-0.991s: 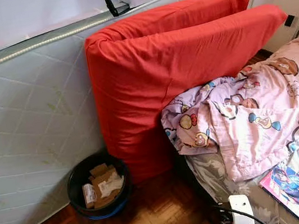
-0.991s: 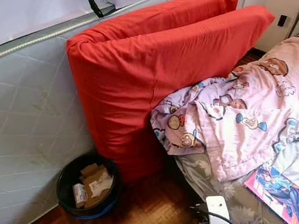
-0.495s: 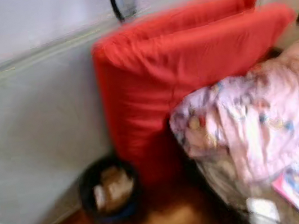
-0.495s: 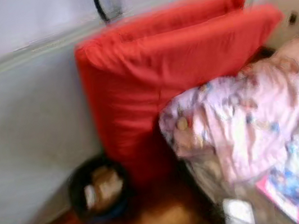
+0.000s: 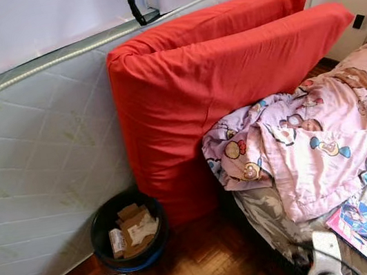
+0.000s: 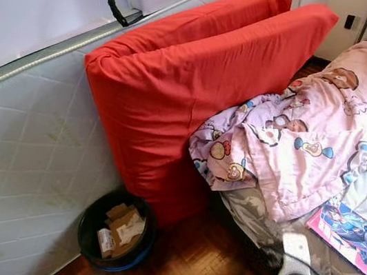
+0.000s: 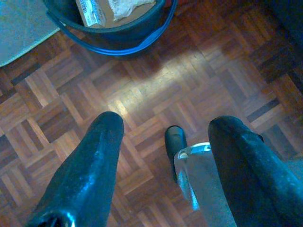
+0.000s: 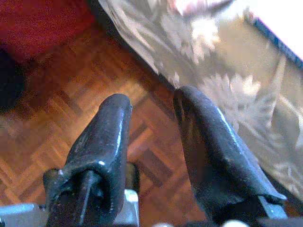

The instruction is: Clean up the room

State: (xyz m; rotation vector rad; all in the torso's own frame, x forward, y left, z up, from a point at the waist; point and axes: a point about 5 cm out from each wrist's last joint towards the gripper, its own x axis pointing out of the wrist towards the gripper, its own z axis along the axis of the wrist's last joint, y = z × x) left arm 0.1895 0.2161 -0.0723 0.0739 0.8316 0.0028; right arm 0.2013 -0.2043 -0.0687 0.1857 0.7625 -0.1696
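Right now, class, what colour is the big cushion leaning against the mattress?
Red; the cushion shows best in the left eye view.

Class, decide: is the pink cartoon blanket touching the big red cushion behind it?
Touching. In the left eye view the pink blanket is bunched up against the red cushion, its folds overlapping the cushion's lower front with no gap showing.
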